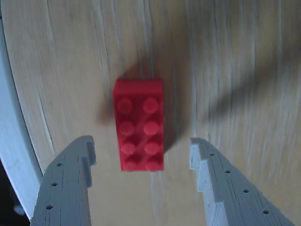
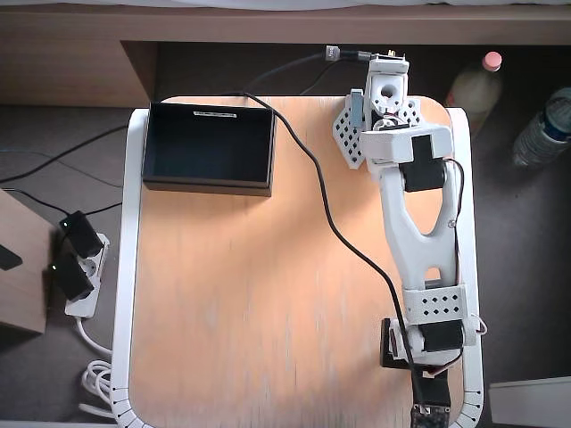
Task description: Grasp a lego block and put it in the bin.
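Currently approaching the grasp; nothing pinched yet.

Wrist view: my claw (image 1: pixel 143 153) is partly open, the lego block (image 1: pixel 138 124) lying studs-up on the wooden table (image 1: pixel 235 70) between the fingertips, touching neither; next I judge: descend, straddle, close; the bin (image 2: pixel 210 147) sits well apart at the table's far corner in the overhead view.

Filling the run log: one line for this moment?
phase: pre-grasp | gripper: partly open, fingers straddling lego block, no contact | block: on table | bin: empty, far corner
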Action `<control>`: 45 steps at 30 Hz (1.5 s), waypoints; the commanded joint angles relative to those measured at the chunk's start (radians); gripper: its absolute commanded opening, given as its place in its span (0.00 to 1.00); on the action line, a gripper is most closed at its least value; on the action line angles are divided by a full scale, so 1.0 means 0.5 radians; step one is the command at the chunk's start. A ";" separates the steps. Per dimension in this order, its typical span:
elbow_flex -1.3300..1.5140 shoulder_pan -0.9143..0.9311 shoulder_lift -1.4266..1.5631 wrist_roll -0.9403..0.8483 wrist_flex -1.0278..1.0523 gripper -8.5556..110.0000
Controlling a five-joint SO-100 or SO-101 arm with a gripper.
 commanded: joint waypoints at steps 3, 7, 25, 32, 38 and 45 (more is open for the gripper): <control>-0.245 -0.046 0.028 0.006 -0.077 0.24; -0.245 -0.046 0.006 -0.003 -0.114 0.24; -0.245 -0.025 -0.034 0.034 -0.144 0.11; -0.245 0.000 -0.021 0.034 -0.138 0.07; -0.242 0.064 0.089 0.077 -0.129 0.07; -0.239 0.153 0.313 0.153 -0.049 0.07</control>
